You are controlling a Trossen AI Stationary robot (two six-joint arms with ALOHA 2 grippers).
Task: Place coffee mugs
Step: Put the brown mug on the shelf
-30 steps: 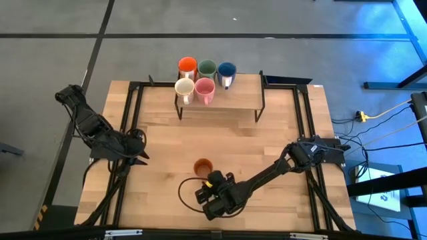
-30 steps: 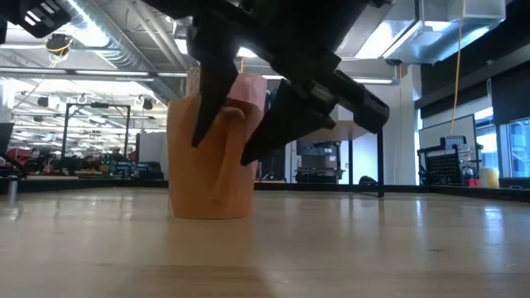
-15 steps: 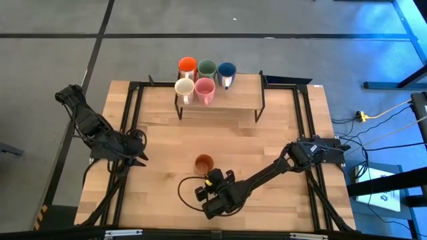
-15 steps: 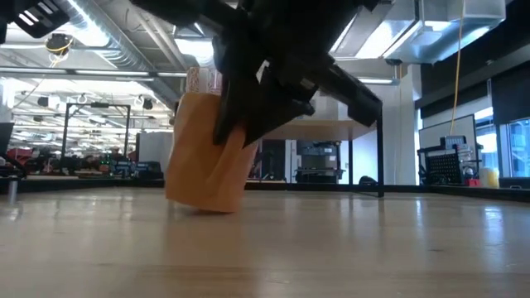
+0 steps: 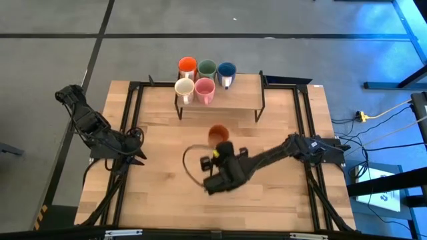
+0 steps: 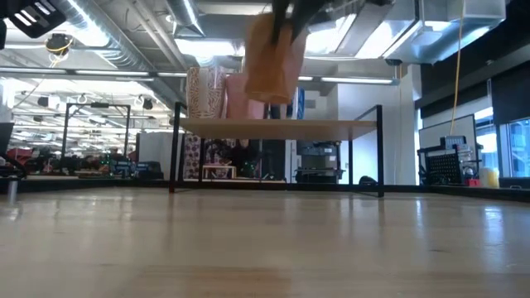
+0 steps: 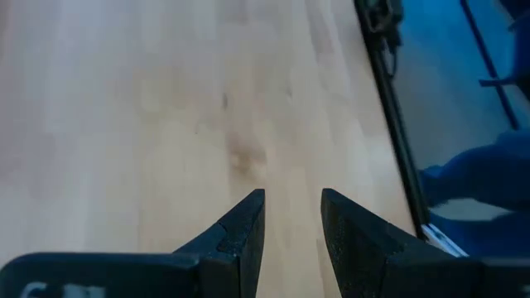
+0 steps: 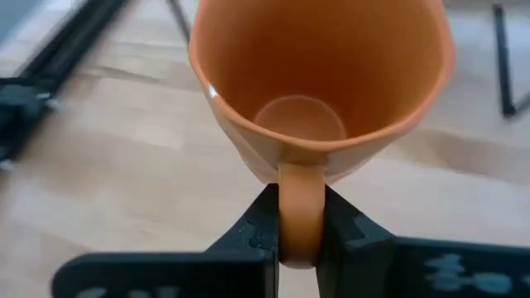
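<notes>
An orange coffee mug (image 5: pixel 217 135) hangs in the air over the table's middle, with my right gripper (image 5: pixel 221 149) shut on its handle. In the low view the mug (image 6: pixel 273 58) sits higher than the shelf top. Five more mugs stand on their bases on a raised wooden shelf (image 5: pixel 237 100) at the far edge: red-orange (image 5: pixel 187 67), green (image 5: pixel 207 68), dark blue (image 5: pixel 227 70), cream-white (image 5: pixel 184 87) and pink (image 5: pixel 204 89). My left gripper (image 5: pixel 137 155) waits raised at the table's left, open with nothing between its fingers (image 7: pixel 248 223). My right gripper pinches the orange mug's handle (image 8: pixel 300 207) between its two fingers, one on each flat side of the loop. The fingers come from the table's near side. The mug is lifted clear of the table, mouth up, leaning slightly.
The shelf stands on thin black legs (image 6: pixel 175 149), with pink and cream mugs (image 6: pixel 217 91) near its front edge. Black frame rails (image 5: pixel 130 127) run along both table sides. A black cable loop (image 5: pixel 190 160) lies beside the right arm. Bare wood lies across the near half.
My right gripper has shut on the orange mug's handle. The mug first tipped on the table, then rose clear. The gripper has carried it up and toward the far edge, nearer the shelf.
</notes>
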